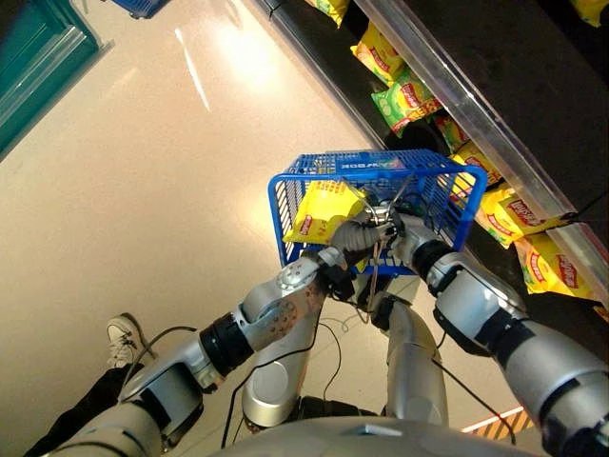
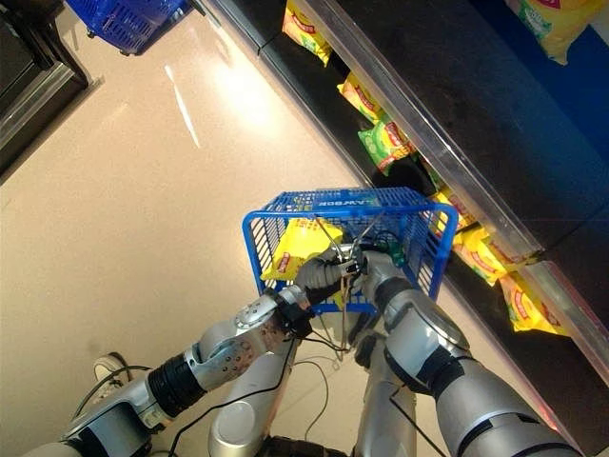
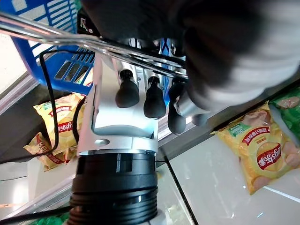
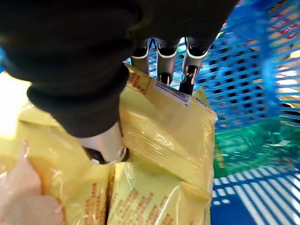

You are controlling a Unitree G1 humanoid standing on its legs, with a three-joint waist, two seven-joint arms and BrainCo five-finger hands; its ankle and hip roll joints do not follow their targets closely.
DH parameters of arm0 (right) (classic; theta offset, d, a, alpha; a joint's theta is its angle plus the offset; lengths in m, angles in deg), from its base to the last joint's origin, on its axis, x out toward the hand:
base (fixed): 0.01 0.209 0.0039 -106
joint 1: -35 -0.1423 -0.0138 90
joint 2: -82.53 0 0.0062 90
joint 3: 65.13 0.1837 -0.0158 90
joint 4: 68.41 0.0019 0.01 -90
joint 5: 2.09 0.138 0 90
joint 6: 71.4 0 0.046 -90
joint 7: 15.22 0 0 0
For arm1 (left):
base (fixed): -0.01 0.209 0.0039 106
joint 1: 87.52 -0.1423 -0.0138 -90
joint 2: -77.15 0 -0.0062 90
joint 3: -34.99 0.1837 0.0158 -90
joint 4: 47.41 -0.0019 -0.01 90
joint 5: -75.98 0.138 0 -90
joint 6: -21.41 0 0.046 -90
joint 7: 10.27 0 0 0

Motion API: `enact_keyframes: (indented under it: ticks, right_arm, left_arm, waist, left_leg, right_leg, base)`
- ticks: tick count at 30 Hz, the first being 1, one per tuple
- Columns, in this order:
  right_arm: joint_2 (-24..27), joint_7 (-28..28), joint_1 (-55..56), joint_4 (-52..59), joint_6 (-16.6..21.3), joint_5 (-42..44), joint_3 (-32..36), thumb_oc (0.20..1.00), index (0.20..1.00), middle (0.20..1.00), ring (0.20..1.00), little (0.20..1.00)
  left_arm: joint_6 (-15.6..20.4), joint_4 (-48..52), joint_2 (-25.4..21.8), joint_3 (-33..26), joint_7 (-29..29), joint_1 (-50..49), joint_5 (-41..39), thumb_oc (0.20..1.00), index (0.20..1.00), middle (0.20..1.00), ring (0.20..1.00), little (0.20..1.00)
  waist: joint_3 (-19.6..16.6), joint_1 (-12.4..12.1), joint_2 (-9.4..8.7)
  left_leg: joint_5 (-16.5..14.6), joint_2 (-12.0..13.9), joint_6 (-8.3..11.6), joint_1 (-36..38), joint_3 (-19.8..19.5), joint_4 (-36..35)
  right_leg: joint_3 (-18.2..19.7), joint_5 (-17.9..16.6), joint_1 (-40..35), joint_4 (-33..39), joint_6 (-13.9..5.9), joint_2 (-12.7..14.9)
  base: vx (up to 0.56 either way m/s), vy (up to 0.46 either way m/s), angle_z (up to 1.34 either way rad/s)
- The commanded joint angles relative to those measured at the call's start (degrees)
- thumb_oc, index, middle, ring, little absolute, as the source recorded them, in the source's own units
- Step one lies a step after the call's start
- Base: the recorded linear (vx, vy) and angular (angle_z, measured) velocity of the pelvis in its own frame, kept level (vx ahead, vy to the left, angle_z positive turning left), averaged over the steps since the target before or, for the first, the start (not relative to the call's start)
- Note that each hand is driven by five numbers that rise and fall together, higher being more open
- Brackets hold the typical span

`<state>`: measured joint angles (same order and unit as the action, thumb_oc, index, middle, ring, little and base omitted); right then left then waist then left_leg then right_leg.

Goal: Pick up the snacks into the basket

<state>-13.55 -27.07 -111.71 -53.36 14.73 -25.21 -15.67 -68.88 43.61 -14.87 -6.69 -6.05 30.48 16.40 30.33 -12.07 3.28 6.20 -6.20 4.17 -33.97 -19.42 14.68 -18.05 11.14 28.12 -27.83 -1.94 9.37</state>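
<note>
A blue wire basket (image 1: 433,186) hangs in front of me over the floor, beside the shelf. My left hand (image 1: 354,238) is curled round its metal handle (image 3: 70,40), the fingers (image 3: 152,96) wrapped under the wires. My right hand (image 2: 376,267) reaches down into the basket. Its thumb (image 4: 105,145) and fingers (image 4: 164,61) pinch a yellow snack bag (image 4: 164,154) that lies inside. A green bag (image 4: 248,145) rests on the basket floor next to it. The yellow bag (image 1: 328,209) shows through the basket's open top.
A low dark shelf (image 1: 495,86) runs along the right, holding yellow snack bags (image 1: 547,262) and green ones (image 1: 404,100). A second blue basket (image 2: 128,19) stands far off at the upper left. A person's white shoe (image 1: 122,340) is at the lower left.
</note>
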Motion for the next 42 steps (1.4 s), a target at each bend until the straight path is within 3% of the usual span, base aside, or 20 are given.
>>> enact_keyframes:
  ticks: [1,3,10,15,16,22,24,32,36,37,40,42]
  right_arm:
    - [-0.1,-2.1,-4.6,-1.2,-0.9,0.3,1.0,0.200,0.200,0.200,0.200,0.200]
    - [-0.8,-2.7,-4.5,-1.1,-1.1,1.0,1.6,1.000,1.000,1.000,1.000,1.000]
    - [-2.0,-5.2,-2.5,2.7,-0.1,5.2,4.7,1.000,1.000,1.000,1.000,1.000]
    - [-0.7,-7.1,2.3,15.3,0.7,6.9,6.2,1.000,1.000,1.000,1.000,1.000]
    - [0.9,-7.2,5.7,22.7,0.5,4.1,5.7,1.000,1.000,1.000,1.000,1.000]
    - [5.1,-5.8,14.7,38.9,0.7,-1.2,6.8,1.000,1.000,1.000,1.000,1.000]
    - [8.0,-4.2,21.3,48.7,2.6,-3.6,8.1,1.000,1.000,1.000,1.000,1.000]
    - [14.0,0.1,31.4,62.9,6.4,-5.2,11.3,1.000,1.000,1.000,1.000,1.000]
    - [17.3,1.5,36.8,68.9,8.8,-4.0,14.0,1.000,1.000,1.000,1.000,1.000]
    - [19.6,2.5,40.9,72.9,10.7,-2.0,16.3,1.000,1.000,1.000,1.000,1.000]
    - [21.4,4.1,45.6,75.8,12.2,0.7,18.7,1.000,1.000,1.000,1.000,1.000]
    - [22.8,5.0,50.0,77.3,14.7,4.9,21.2,1.000,1.000,1.000,1.000,1.000]
  left_arm:
    - [5.3,16.8,9.3,0.9,-3.6,4.5,-2.3,0.200,0.200,0.200,0.200,0.200]
    - [5.5,16.8,9.0,0.6,-3.3,4.4,-2.4,0.200,0.200,0.200,0.200,0.200]
    - [7.0,17.0,8.4,-1.5,-2.0,3.7,-2.2,0.200,0.200,0.200,0.200,0.200]
    - [7.9,17.5,7.8,-4.4,-0.8,2.3,-1.9,0.200,0.200,0.200,0.200,0.200]
    - [8.3,17.7,7.8,-6.0,-0.6,1.5,-2.2,0.200,0.200,0.200,0.200,0.200]
    - [9.4,17.7,7.9,-9.1,0.0,0.0,-1.8,0.200,0.200,0.200,0.200,0.200]
    - [10.2,17.4,7.6,-11.1,0.1,-0.6,-1.5,0.200,0.200,0.200,0.200,0.200]
    - [11.4,16.6,6.6,-13.6,0.6,-1.7,-0.9,0.200,0.200,0.200,0.200,0.200]
    - [11.9,15.6,5.2,-17.1,0.5,-3.8,0.8,0.200,0.200,0.200,0.200,0.200]
    - [12.9,14.0,3.5,-21.3,0.6,-6.1,2.4,0.200,0.200,0.200,0.200,0.200]
    - [13.8,11.9,2.1,-25.8,0.9,-9.5,4.9,0.200,0.200,0.200,0.200,0.200]
    - [15.1,7.8,1.4,-31.7,1.4,-13.5,5.3,0.200,0.200,0.200,0.200,0.200]
  waist:
    - [-0.5,-0.1,1.99]
    - [-0.5,0.1,1.78]
    - [-0.5,1.1,0.69]
    - [-0.5,2.6,-1.15]
    - [-0.5,3.3,-2.00]
    - [-0.5,4.8,-3.43]
    - [-0.5,6.1,-4.54]
    - [-0.5,7.5,-6.53]
    - [-0.5,8.0,-7.35]
    - [-0.9,8.5,-8.08]
    - [-2.4,8.9,-8.71]
    - [-4.5,9.3,-9.33]
  left_leg:
    - [-4.6,-3.4,-2.35,0.0,3.4,0.9]
    - [-4.7,-3.3,-2.48,0.2,3.7,0.9]
    - [-4.7,-2.8,-2.75,1.4,4.4,0.0]
    - [-5.0,-2.1,-3.06,2.2,5.3,-0.4]
    - [-5.3,-1.9,-3.21,2.6,5.9,-0.2]
    - [-5.6,-1.5,-3.43,3.6,6.6,-0.3]
    - [-6.2,-1.0,-3.66,4.3,7.5,0.1]
    - [-6.7,-0.1,-3.86,6.4,8.9,0.0]
    - [-6.6,0.3,-3.68,8.4,9.6,-0.7]
    - [-6.7,0.9,-3.61,10.3,10.2,-1.4]
    - [-6.7,1.2,-3.59,11.9,11.0,-2.5]
    - [-7.2,2.0,-3.55,14.5,12.3,-3.8]
  right_leg:
    - [2.9,-6.3,-1.4,7.0,-4.44,0.8]
    - [3.2,-6.5,-1.5,7.3,-4.45,0.8]
    - [4.1,-7.3,-2.1,8.3,-4.74,0.7]
    - [5.0,-7.8,-2.3,8.7,-5.10,0.6]
    - [5.4,-8.0,-2.4,8.7,-5.31,0.6]
    - [5.8,-8.5,-3.1,9.1,-5.80,0.9]
    - [6.4,-8.8,-3.4,8.7,-6.21,0.8]
    - [7.4,-9.4,-5.1,9.9,-6.73,0.4]
    - [7.5,-9.6,-7.1,11.3,-6.67,0.0]
    - [8.0,-9.8,-8.4,11.8,-6.77,-0.2]
    - [8.3,-10.2,-9.9,13.0,-6.95,-0.3]
    - [9.1,-10.4,-12.1,14.3,-7.14,-0.7]
  base:
    - [0.00,0.000,0.00]
    - [0.00,0.000,0.00]
    - [0.00,0.032,0.00]
    - [0.00,0.033,-0.05]
    - [-0.01,0.032,-0.14]
    - [0.00,0.015,-0.16]
    - [0.00,0.031,-0.18]
    - [0.00,0.005,-0.16]
    - [0.01,-0.007,-0.13]
    - [0.04,0.006,-0.07]
    - [0.05,0.002,-0.19]
    - [0.10,0.010,-0.22]
